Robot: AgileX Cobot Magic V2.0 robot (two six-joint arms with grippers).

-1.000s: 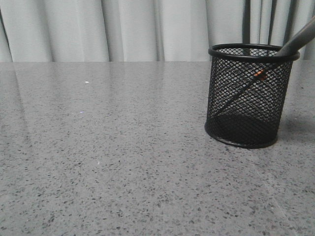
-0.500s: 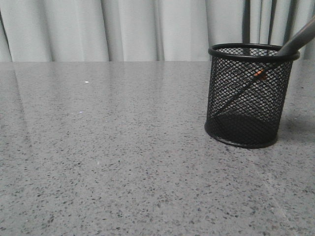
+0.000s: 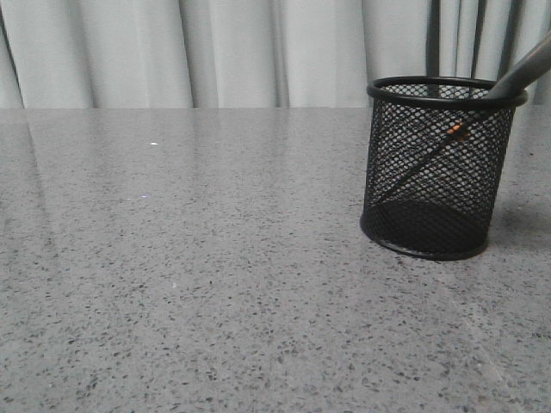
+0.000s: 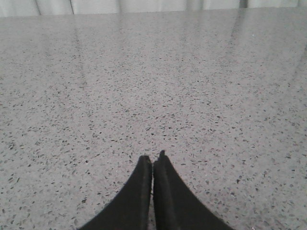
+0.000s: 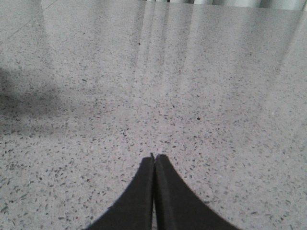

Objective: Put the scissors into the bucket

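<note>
The black wire-mesh bucket point(image 3: 443, 168) stands upright on the grey speckled table at the right of the front view. The scissors point(image 3: 456, 131) lean inside it, blades down, the orange pivot spot showing through the mesh. One dark grey handle point(image 3: 527, 69) sticks out over the right rim. Neither gripper shows in the front view. My left gripper point(image 4: 153, 160) is shut and empty over bare table in the left wrist view. My right gripper point(image 5: 155, 159) is shut and empty over bare table in the right wrist view. Only the right wrist view shows the bucket, a dark edge at its left side.
The grey speckled table point(image 3: 189, 258) runs back to pale curtains point(image 3: 215, 52) behind its far edge. A dark shadow point(image 5: 24, 103) lies on the table in the right wrist view.
The bucket with the scissors sits a few pixels further right in the front view than before; the whole view has shifted with it.
</note>
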